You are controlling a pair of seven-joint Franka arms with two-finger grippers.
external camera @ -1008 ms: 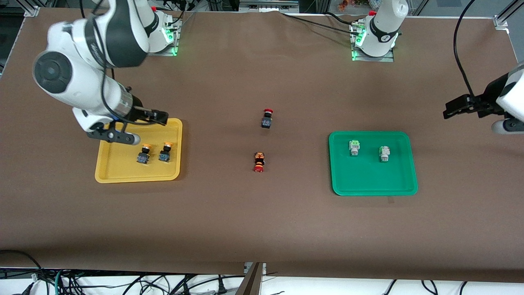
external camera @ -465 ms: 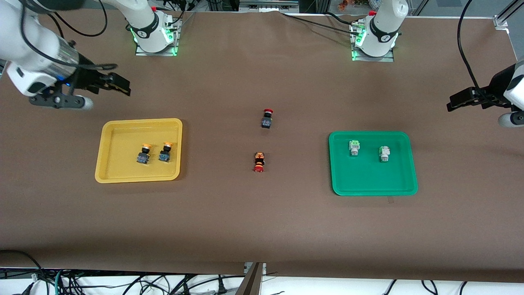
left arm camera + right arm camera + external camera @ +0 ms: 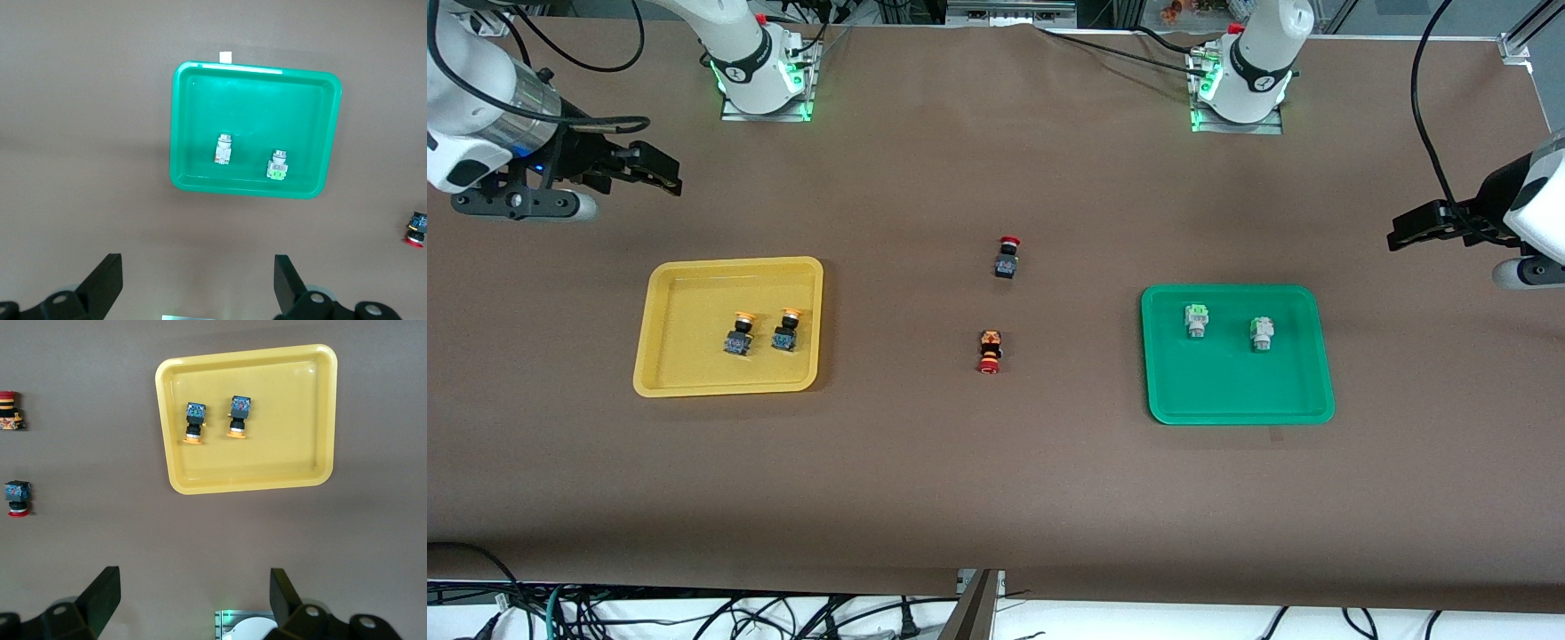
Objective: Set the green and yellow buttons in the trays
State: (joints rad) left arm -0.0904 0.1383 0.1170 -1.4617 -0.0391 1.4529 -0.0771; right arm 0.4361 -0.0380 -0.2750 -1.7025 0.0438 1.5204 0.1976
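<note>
Right gripper (image 3: 660,171) up in the air over bare table (image 3: 996,480) at the right arm's end, fingers (image 3: 103,595) spread wide apart, nothing between them. Yellow tray (image 3: 660,378) below it and nearer the front camera, well apart from the fingertips. Two yellow-capped buttons (image 3: 741,333) (image 3: 787,329) lying side by side in that tray, close together, not touching.

Left gripper (image 3: 1412,229) likewise aloft over bare table at the left arm's end, fingers (image 3: 287,283) wide apart and empty. Green tray (image 3: 1236,412) nearer the front camera than that gripper, well clear of it. Two white-capped buttons (image 3: 1197,321) (image 3: 1261,333) resting inside, apart from each other, in the half of the tray closest to the gripper.

Two red-capped switches (image 3: 1007,257) (image 3: 990,351) out on the cloth midway between the trays, well apart from both grippers, one nearer the front camera than the other. Both lying on their sides.
</note>
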